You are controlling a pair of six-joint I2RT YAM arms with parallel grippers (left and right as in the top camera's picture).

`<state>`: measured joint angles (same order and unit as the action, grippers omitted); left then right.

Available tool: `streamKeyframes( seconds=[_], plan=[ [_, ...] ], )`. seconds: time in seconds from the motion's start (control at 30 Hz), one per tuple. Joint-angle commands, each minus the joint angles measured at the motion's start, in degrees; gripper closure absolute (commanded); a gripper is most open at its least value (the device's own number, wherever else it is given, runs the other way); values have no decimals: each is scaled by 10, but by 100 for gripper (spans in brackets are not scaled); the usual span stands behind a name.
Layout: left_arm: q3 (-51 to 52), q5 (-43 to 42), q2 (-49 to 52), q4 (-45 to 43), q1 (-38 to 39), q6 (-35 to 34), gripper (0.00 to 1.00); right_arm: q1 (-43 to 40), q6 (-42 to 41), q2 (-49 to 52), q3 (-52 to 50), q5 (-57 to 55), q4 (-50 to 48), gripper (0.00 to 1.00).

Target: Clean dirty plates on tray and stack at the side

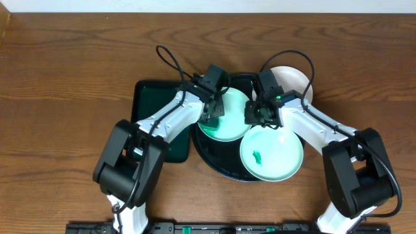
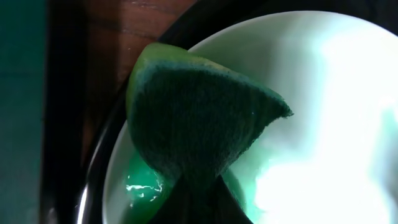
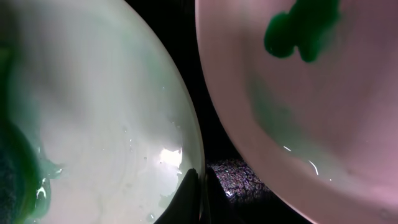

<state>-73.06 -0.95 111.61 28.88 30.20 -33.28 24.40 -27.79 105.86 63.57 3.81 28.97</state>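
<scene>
A pale mint plate (image 1: 229, 123) lies at the back left of the black tray (image 1: 214, 162). My left gripper (image 1: 211, 112) is shut on a green sponge (image 2: 199, 118) and presses it on this plate (image 2: 323, 93), where wet green streaks show. My right gripper (image 1: 255, 116) is shut on the same plate's right rim (image 3: 200, 186). A second mint plate (image 1: 276, 156) with a green smear (image 1: 258, 156) lies at the tray's front right. A white plate (image 1: 298, 81) lies behind the right arm, partly hidden; it also shows in the right wrist view.
A rectangular dark green tray (image 1: 151, 114) lies left of the black tray, partly under my left arm. Bare wooden table surrounds both trays. The black tray's floor (image 3: 245, 177) shows between the two mint plates.
</scene>
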Motion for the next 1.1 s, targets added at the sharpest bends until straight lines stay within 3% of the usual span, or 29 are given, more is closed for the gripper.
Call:
streamKeyframes(
  seconds=[0.0, 0.4, 0.5, 0.93, 1.07],
  plan=[
    [2, 1, 50, 5, 4, -12, 93, 7, 22, -13, -4, -8, 0, 99],
    [2, -32, 71, 10, 4, -9, 93, 8, 29, 13, -4, -3, -7, 95],
    [2, -36, 71, 10, 4, -4, 93, 8, 25, 14, -4, -3, -11, 99],
    [2, -228, 64, -9, 4, 6, 93, 8, 26, 14, -4, -3, -14, 99],
    [2, -246, 45, -28, 4, 6, 93, 8, 25, 14, -4, -3, -14, 99]
  ],
)
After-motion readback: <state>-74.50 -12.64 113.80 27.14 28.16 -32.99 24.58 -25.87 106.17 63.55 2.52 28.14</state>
